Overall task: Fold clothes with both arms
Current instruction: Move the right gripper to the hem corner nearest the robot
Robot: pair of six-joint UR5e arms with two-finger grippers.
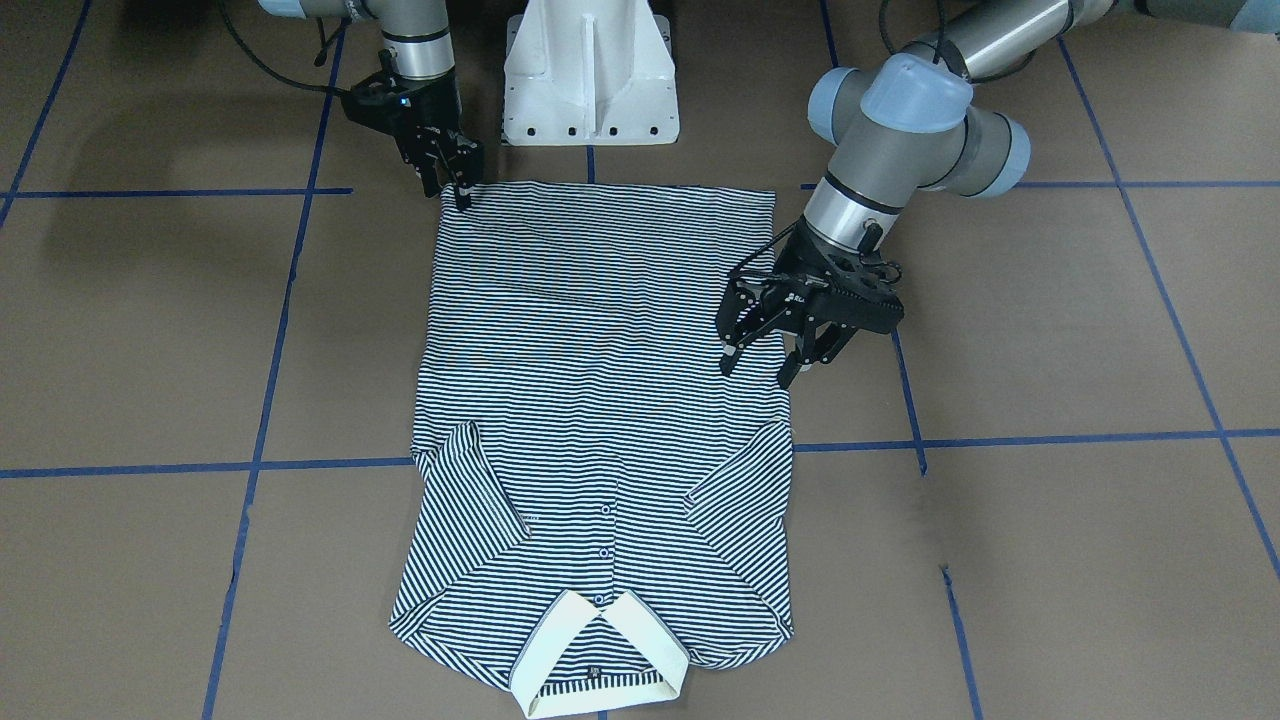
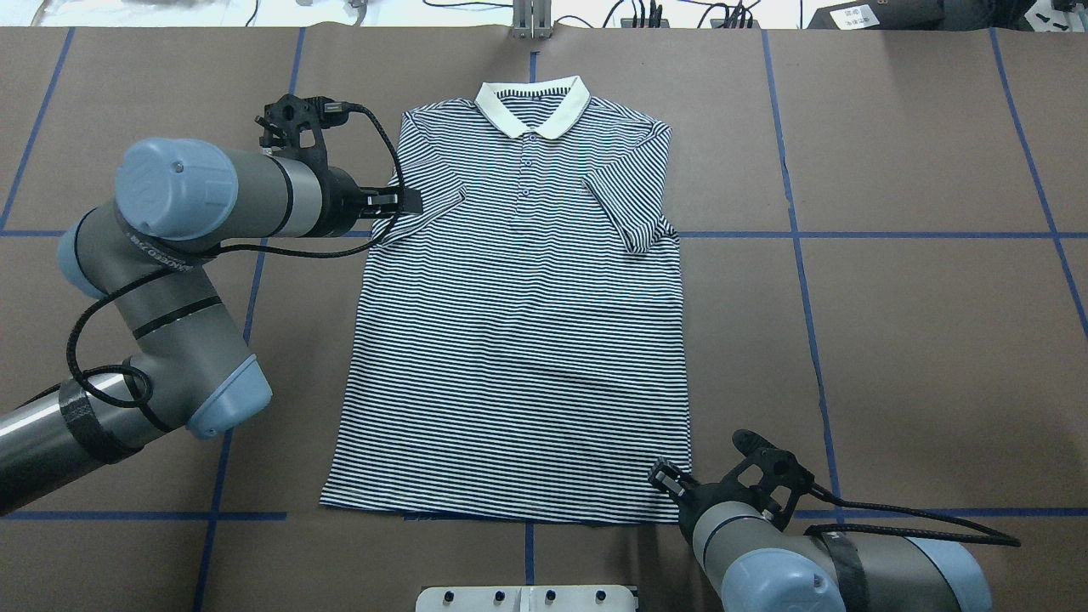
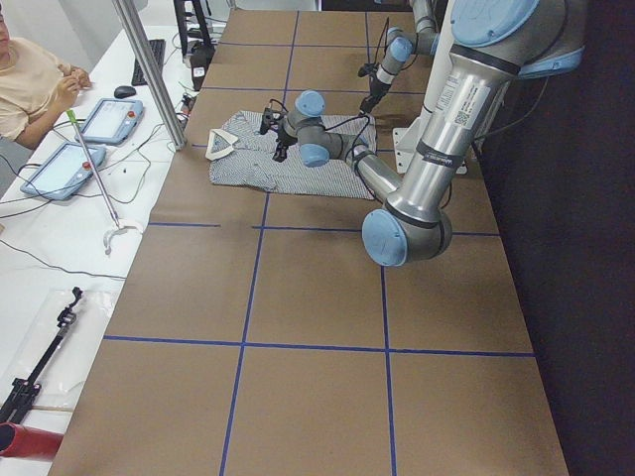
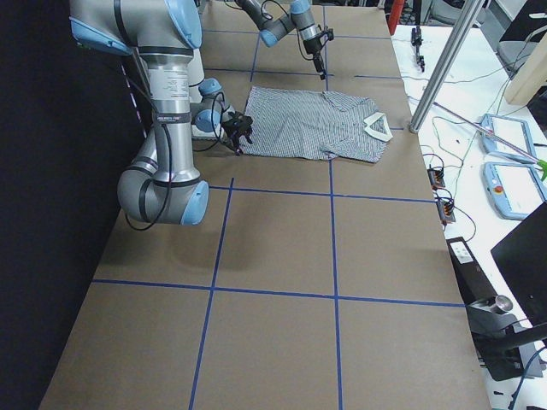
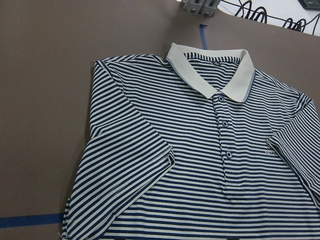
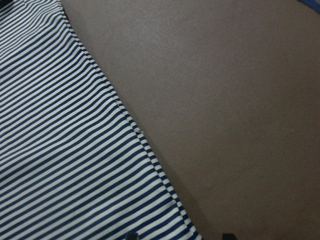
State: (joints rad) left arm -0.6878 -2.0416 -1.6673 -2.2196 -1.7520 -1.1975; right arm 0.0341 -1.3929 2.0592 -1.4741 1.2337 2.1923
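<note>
**Hanging open at two edges of a flat polo shirt (image 1: 600,380)**

The striped shirt is lying front up in the middle of the brown counter (image 1: 1050,350). In the front-facing view its collar (image 1: 600,650) is pointing toward the bottom of the frame, and both sleeves (image 1: 470,510) are lying folded inward. The left tool (image 1: 757,372) is hanging spread wide over the shirt's right edge, gripping nothing. The right tool (image 1: 455,190) is sitting at the upper-left hem corner with its fingers apart, holding nothing.

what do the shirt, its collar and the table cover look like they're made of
Shirt: looks like a soft knit, likely cotton or a blend, matte; it lies limp with shallow wrinkles. Collar: a denser cream knit, matte, holding its folded shape. Table cover: seems brown paper or card, flat and dull, no shine.
</note>
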